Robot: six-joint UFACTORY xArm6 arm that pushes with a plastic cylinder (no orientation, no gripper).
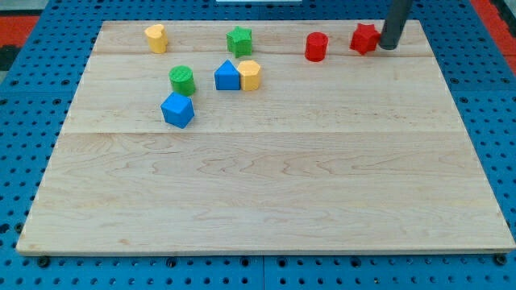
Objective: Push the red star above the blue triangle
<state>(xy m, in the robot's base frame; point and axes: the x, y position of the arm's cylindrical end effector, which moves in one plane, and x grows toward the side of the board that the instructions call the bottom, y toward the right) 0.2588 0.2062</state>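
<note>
The red star (pixel 364 38) lies near the view's top right of the wooden board (pixel 266 185). My tip (pixel 388 46) is right beside it on its right, touching or nearly touching it. The blue triangle (pixel 227 76) sits left of centre near the top, with a yellow hexagonal block (pixel 250 75) touching its right side. The red star is far to the right of the blue triangle, a little higher in the view.
A red cylinder (pixel 316 47) stands left of the star. A green star-like block (pixel 239 40) lies above the blue triangle. A yellow block (pixel 156 38) is at the top left. A green cylinder (pixel 182 80) and a blue cube (pixel 177 109) lie left of the triangle.
</note>
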